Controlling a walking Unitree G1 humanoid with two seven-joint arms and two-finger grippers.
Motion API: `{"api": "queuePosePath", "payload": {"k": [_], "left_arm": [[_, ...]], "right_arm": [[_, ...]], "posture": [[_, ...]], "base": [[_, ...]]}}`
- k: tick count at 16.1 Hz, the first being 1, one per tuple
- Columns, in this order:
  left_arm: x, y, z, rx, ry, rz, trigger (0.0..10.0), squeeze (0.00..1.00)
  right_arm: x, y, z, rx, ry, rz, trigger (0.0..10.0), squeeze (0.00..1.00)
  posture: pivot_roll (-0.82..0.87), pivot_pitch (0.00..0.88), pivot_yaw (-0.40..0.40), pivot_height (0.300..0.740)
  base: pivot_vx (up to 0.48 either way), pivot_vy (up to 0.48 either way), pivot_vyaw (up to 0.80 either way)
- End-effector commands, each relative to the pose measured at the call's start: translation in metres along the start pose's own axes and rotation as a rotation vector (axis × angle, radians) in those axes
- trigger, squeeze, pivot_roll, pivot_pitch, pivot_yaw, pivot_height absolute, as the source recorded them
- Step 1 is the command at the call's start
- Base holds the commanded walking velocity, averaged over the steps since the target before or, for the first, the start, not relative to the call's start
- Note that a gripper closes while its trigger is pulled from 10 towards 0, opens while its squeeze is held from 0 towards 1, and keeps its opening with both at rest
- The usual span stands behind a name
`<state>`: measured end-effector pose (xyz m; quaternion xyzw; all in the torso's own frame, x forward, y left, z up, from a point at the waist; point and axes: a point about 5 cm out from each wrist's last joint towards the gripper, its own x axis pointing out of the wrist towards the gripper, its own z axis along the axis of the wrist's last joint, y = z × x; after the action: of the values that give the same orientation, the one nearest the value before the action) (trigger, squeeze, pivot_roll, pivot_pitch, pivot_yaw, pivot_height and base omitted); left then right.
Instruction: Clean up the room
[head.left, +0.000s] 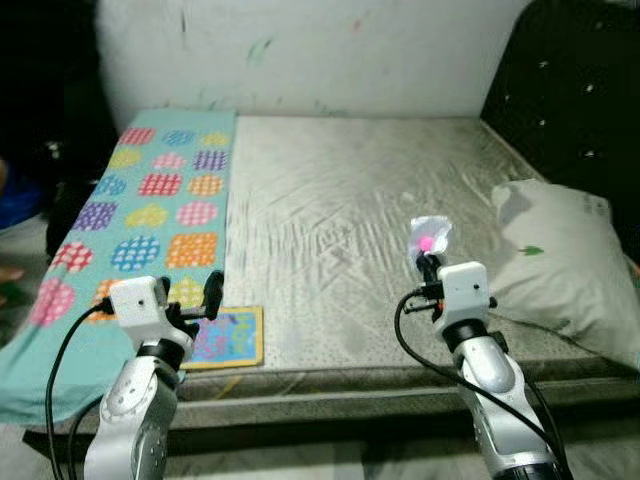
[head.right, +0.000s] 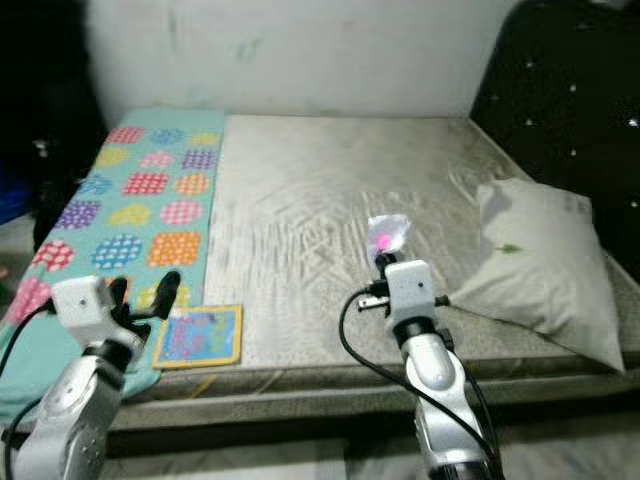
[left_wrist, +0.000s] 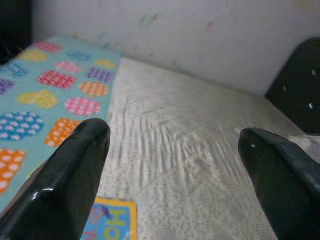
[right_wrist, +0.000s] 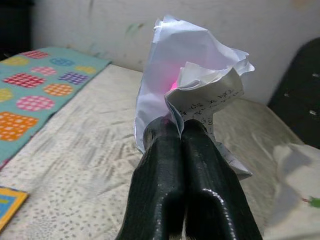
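Looking down from the head, you see your right gripper (head.left: 428, 262) clenched on a crumpled paper (right_wrist: 192, 82), white with printed text and a pink glow showing through it, held up above the mattress (head.left: 340, 210) near its front edge. The wrist view shows the two black fingers (right_wrist: 187, 175) pressed together with the paper pinched at their tips. Your left gripper (head.left: 212, 290) is released, its fingers (left_wrist: 70, 175) spread wide, hovering over the front left part of the bed high above a colourful book (head.left: 228, 336) that lies flat at the mattress edge. Beside the book, a teal blanket (head.left: 150, 205) with checked patches runs along the whole left side of the bed and hangs over the front left corner. To your right, a pale pillow (head.left: 560, 260) lies against the dark headboard (head.left: 570, 90), close to your right arm but not touching the paper. The middle of the mattress is bare, wrinkled sheet, giving open room between your two arms and ahead up to the white wall (head.left: 320, 50). The front edge of the bed runs under both wrists. Dark clutter sits off the left side, too dim to make out.
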<state>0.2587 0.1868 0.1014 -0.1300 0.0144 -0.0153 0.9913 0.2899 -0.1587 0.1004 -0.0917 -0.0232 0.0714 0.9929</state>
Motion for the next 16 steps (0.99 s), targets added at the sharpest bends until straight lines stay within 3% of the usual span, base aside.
{"api": "queuePosePath", "payload": {"k": [1,10,16], "left_arm": [[-0.0008,-0.0010,-0.0006,-0.006,0.011,-0.005,10.0,0.00],[0.0009,-0.0021,0.0008,-0.004,0.016,0.000,10.0,0.00],[0.0019,0.0006,-0.0024,-0.018,0.044,0.030,10.0,0.00]], "right_arm": [[0.0026,-0.0010,0.0047,-0.002,-0.005,0.004,10.0,0.00],[0.0042,-0.0016,0.0053,0.003,0.010,0.010,10.0,0.00],[0.0043,-0.0023,0.0045,0.010,0.018,0.009,10.0,0.00]], "posture": [[-0.12,0.000,-0.016,0.740],[-0.12,0.000,-0.019,0.740],[-0.12,0.000,-0.023,0.740]], "base": [[0.334,0.000,0.00],[0.326,0.000,0.00],[0.000,0.051,0.00]]}}
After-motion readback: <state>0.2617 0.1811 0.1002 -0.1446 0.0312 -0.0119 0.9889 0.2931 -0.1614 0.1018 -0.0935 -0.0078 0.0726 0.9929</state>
